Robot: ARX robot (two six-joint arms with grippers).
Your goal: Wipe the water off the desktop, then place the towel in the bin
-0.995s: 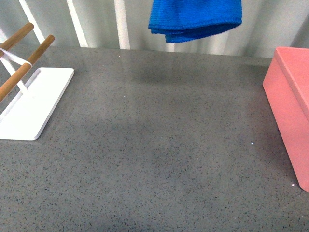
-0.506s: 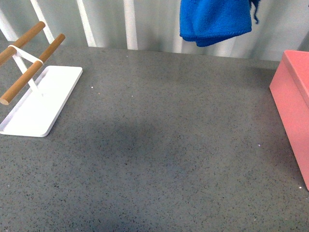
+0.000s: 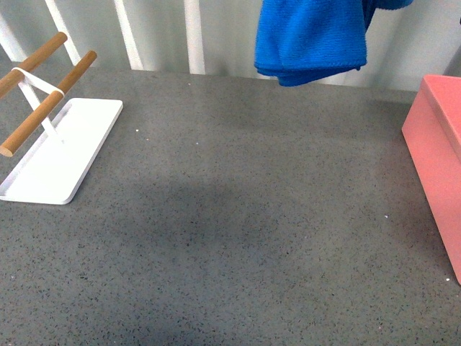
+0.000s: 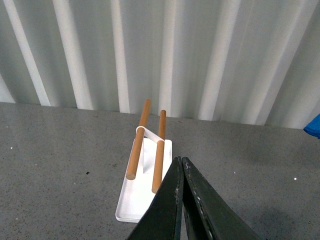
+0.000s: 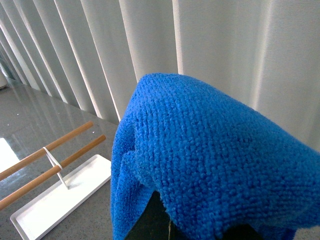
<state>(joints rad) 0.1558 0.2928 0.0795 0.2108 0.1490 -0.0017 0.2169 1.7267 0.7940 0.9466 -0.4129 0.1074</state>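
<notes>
The blue towel (image 3: 311,37) hangs folded in the air at the top of the front view, above the far part of the speckled grey desktop (image 3: 238,216). In the right wrist view the towel (image 5: 210,155) drapes over my right gripper (image 5: 167,227), which is shut on it; only dark bits of the fingers show under the cloth. The pink bin (image 3: 438,162) stands at the right edge of the desktop, to the right of the towel. My left gripper (image 4: 181,162) is shut and empty, above the desktop near the white tray. Neither arm shows in the front view.
A flat white tray (image 3: 61,155) with two wooden rods (image 3: 45,101) stands at the left of the desktop; it also shows in the left wrist view (image 4: 142,192) and the right wrist view (image 5: 55,202). A ribbed white wall (image 3: 194,32) runs behind the desktop.
The towel has moved right, then dropped a little and swung slightly left. The view shifted slightly early on.
</notes>
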